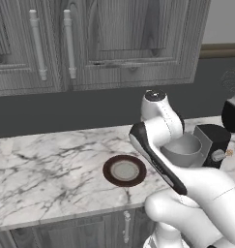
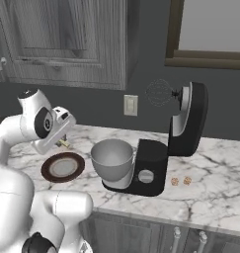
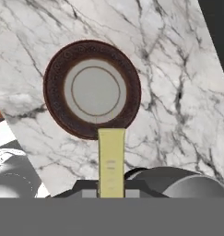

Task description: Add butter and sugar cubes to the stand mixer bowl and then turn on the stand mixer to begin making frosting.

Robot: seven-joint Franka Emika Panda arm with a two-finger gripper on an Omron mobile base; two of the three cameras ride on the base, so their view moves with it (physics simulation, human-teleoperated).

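Hand view: the butter (image 3: 111, 161), a pale yellow oblong pat, stands up from the bottom of the frame between the gripper (image 3: 111, 192) fingers, which are clamped on it; its far end overlaps the near rim of the dark brown plate (image 3: 92, 89) below, and the plate's grey centre is bare. The curved grey rim of the stand mixer bowl (image 3: 191, 184) cuts into the lower right corner of that view. Right base view: the gripper (image 2: 63, 142) hangs above the marble worktop (image 2: 215, 188), just above the far edge of the plate (image 2: 62, 166), with a small yellow bit of the butter (image 2: 65, 143) showing at its tip. The bowl (image 2: 111, 159) sits in the cradle of the black stand mixer (image 2: 156, 163), just right of the plate; the mixer head is tilted up and back, wire whisk (image 2: 158, 92) raised well clear of the bowl. Two sugar cubes (image 2: 180, 181) lie on the worktop right of the mixer base, near its silver knob (image 2: 145, 176) side, well apart from the gripper. Left base view: the arm's own forearm stands between camera and bowl (image 1: 184, 149), hiding the gripper; the plate (image 1: 124, 170) sits left of it, and one of the sugar cubes (image 1: 229, 153) peeks past the mixer (image 1: 213, 140). Grey wood cabinets (image 1: 90, 43) hang above; a wall switch (image 2: 131, 105) sits behind the bowl.
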